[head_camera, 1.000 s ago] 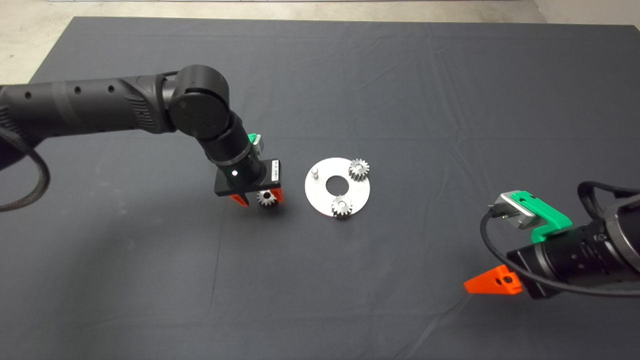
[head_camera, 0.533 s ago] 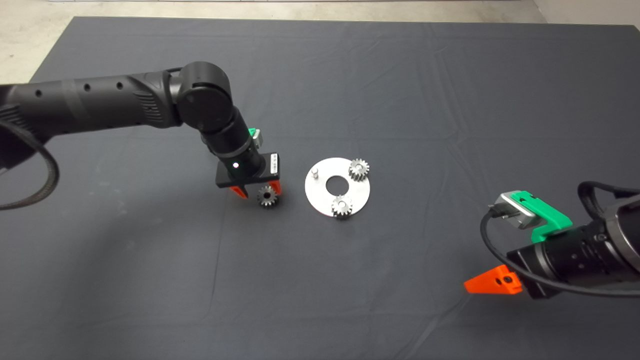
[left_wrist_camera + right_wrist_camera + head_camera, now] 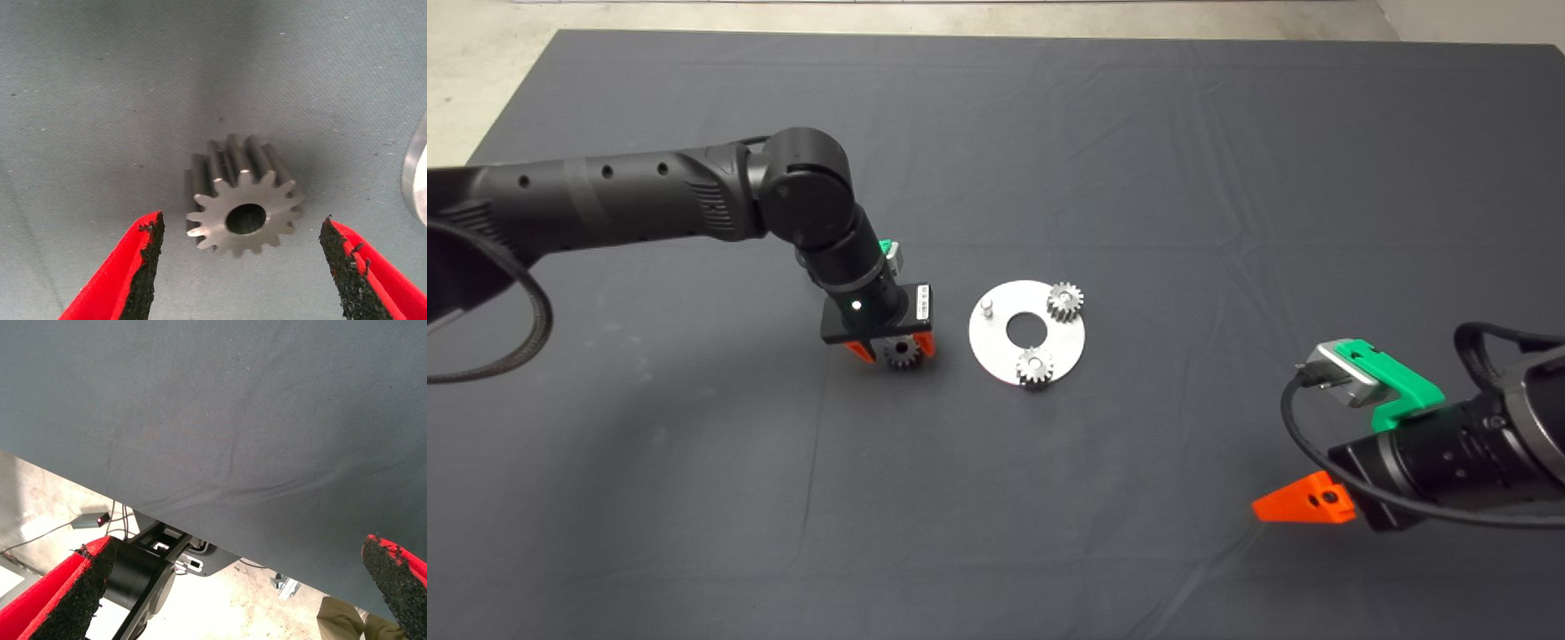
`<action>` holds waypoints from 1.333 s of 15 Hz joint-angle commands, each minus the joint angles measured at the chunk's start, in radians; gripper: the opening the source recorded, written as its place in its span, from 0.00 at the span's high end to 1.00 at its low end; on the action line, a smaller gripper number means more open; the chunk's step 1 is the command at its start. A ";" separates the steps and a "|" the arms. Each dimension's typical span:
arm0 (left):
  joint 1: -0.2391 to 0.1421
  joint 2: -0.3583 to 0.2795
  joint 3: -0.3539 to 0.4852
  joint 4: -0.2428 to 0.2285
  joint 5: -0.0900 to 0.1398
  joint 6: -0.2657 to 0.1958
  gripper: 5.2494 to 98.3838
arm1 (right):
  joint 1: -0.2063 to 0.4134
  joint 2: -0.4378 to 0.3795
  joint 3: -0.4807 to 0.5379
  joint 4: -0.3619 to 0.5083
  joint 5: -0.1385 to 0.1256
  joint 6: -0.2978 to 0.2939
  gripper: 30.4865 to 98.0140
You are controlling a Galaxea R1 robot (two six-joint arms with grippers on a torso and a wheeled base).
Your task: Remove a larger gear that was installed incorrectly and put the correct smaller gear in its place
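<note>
The left gripper (image 3: 890, 348) has shifted right, back over the larger gear (image 3: 902, 354), which lies on the tabletop (image 3: 1049, 498) beside the round plate (image 3: 996, 351). The left wrist view shows its jaws apart, clear of the teeth. The right gripper (image 3: 1303, 508) waits, jaws apart.

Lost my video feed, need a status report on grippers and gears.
Left gripper open, straddling the gear on the mat, no contact. Round plate beside it: two gears mounted, one peg bare. Right gripper open, parked. Nothing blocking.
</note>
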 commanded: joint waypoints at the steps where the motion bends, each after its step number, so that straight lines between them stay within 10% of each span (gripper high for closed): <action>1: 0.000 0.000 -0.001 0.030 0.007 0.005 0.43 | 0.016 -0.003 0.005 0.022 0.004 -0.004 0.00; 20: 0.021 0.008 -0.022 0.094 0.017 0.021 0.46 | 0.016 0.002 0.005 0.022 0.010 -0.003 0.00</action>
